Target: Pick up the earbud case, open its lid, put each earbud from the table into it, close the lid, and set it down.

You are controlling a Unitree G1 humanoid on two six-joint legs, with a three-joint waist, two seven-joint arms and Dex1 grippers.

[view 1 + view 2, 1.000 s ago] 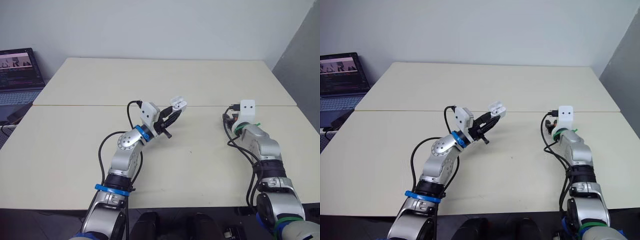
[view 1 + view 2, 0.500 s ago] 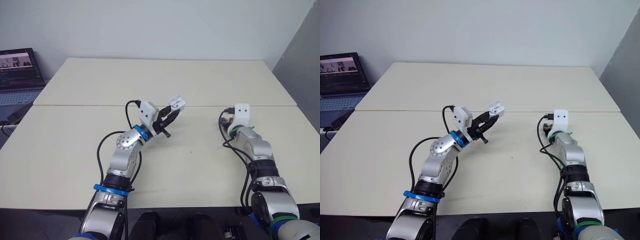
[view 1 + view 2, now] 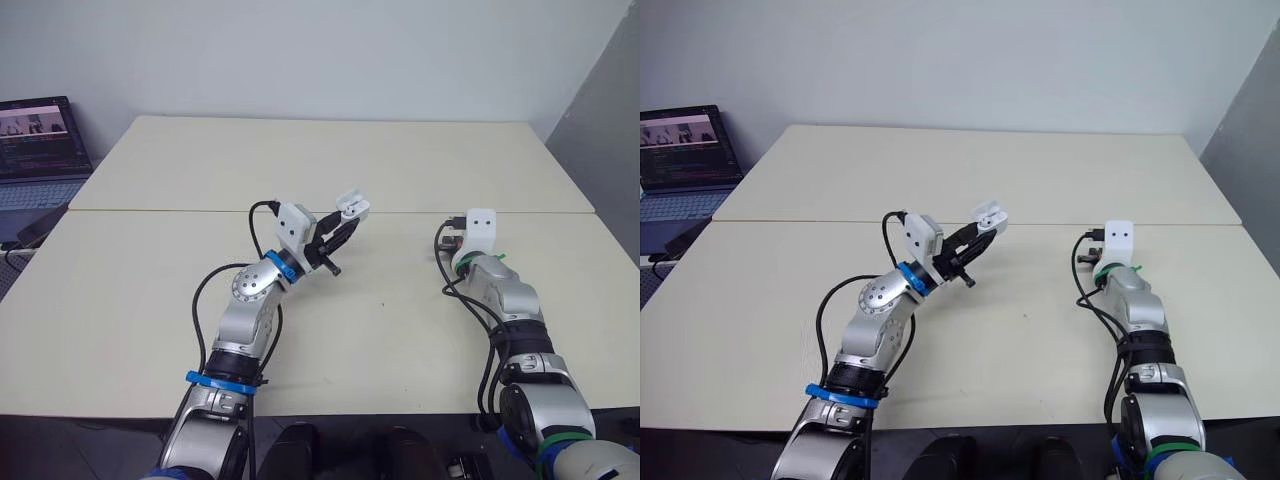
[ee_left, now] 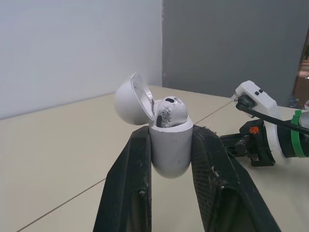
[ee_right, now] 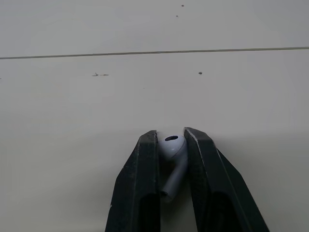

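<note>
Shifting inward from the table's (image 3: 400, 330) right edge, right gripper (image 5: 171, 135) pinches the second earbud (image 5: 173, 155); left gripper (image 4: 170, 131) clamps the open earbud case (image 4: 169, 152). Re-gripping the earbud next.

Bright, even light; soft, faint shadows

Open laptop (image 3: 38, 160) with lit screen, white wall (image 3: 320, 50), grey panel (image 3: 605, 110)

earbud case (image 4: 169, 155) sits in left gripper (image 4: 172, 133) above mid-tabletop (image 3: 300, 160), lid open, 1 earbud (image 4: 170, 110) in it; right gripper (image 5: 171, 135) well to its right, low on tabletop, 2nd earbud (image 5: 175, 157) between its fingers; laptop (image 3: 35, 150) off far-left edge
</note>
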